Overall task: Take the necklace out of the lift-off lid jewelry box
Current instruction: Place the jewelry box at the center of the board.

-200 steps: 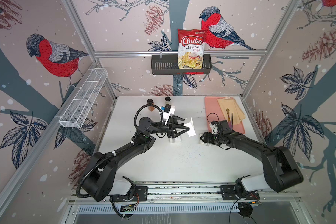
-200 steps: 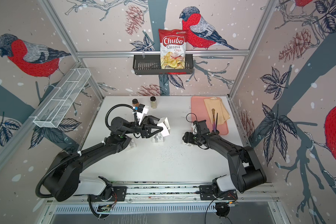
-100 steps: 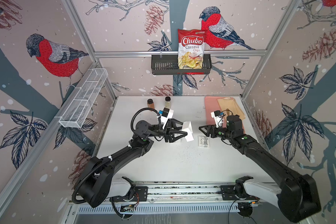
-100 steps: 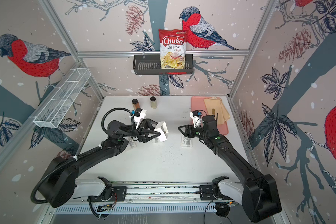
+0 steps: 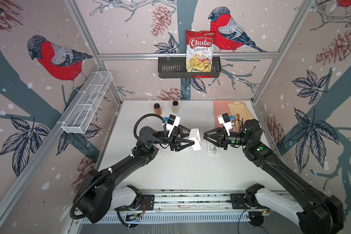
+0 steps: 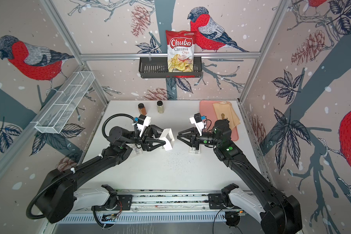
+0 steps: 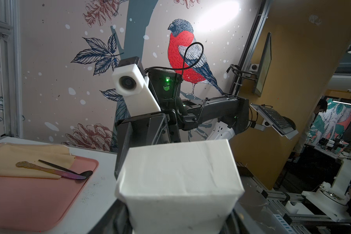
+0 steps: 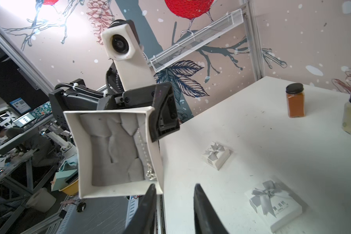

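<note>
Our left gripper [image 5: 192, 137] clamps the open jewelry box [image 5: 197, 134] above the bench's [image 5: 180, 172] middle, necklace [image 8: 145, 156] along its inner wall; our right gripper [image 8: 175, 185] faces it, jaws slightly apart.

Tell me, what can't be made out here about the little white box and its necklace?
- The necklace: hidden in both top views; the box opens sideways and its walls cover it.
- Left wrist view: the box's outside fills the lower middle of the frame and blocks its inside.
- Right wrist view: one end of the necklace vanishes behind the grey foam.

Right fingers [image 8: 202, 210] lifted off table [image 5: 180, 172], narrowed, now facing raised jewelry box [image 5: 195, 134]
</note>
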You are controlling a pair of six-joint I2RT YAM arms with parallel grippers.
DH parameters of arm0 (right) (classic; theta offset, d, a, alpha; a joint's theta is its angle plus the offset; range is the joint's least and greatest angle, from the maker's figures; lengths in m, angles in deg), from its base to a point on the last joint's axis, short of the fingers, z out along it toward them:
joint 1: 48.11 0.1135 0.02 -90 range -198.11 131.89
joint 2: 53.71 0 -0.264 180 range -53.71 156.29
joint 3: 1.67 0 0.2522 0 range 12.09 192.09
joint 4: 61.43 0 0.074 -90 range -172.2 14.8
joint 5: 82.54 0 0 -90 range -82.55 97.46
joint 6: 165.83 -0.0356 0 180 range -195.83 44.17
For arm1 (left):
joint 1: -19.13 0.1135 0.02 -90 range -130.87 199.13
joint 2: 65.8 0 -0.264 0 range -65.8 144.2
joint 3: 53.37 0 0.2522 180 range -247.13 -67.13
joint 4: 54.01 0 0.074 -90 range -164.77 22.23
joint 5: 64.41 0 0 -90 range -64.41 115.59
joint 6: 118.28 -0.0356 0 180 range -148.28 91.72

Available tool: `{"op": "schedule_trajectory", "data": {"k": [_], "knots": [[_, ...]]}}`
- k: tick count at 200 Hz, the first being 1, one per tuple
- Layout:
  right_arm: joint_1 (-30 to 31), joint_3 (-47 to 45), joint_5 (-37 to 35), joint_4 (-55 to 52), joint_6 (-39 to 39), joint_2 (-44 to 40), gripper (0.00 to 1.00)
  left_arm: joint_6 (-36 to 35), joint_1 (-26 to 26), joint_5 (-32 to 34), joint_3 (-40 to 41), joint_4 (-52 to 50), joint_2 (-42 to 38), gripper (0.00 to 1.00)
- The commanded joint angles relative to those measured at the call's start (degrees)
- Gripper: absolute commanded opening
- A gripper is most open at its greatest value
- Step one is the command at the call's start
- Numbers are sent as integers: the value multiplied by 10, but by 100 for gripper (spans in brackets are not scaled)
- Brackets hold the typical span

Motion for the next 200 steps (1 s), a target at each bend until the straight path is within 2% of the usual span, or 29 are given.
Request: {"op": "schedule_trajectory", "data": {"k": [1,44,109,138,181,200], "knots": [[18,15,14,15,29,6,32,-7,0,-2,-2,1,-3,62],[32,29,10,17,41,35,31,-7,-1,-2,-1,-1,-1,62],[43,41,3,24,41,64,12,-9,0,-3,1,-2,1,63],[44,41,-7,24,40,66,0,-13,0,-6,1,-3,3,72],[37,42,-51,-10,43,69,0,-35,0,8,-3,-38,2,85],[25,41,-93,-45,42,62,0,-76,1,39,-11,-111,-14,86]]}}
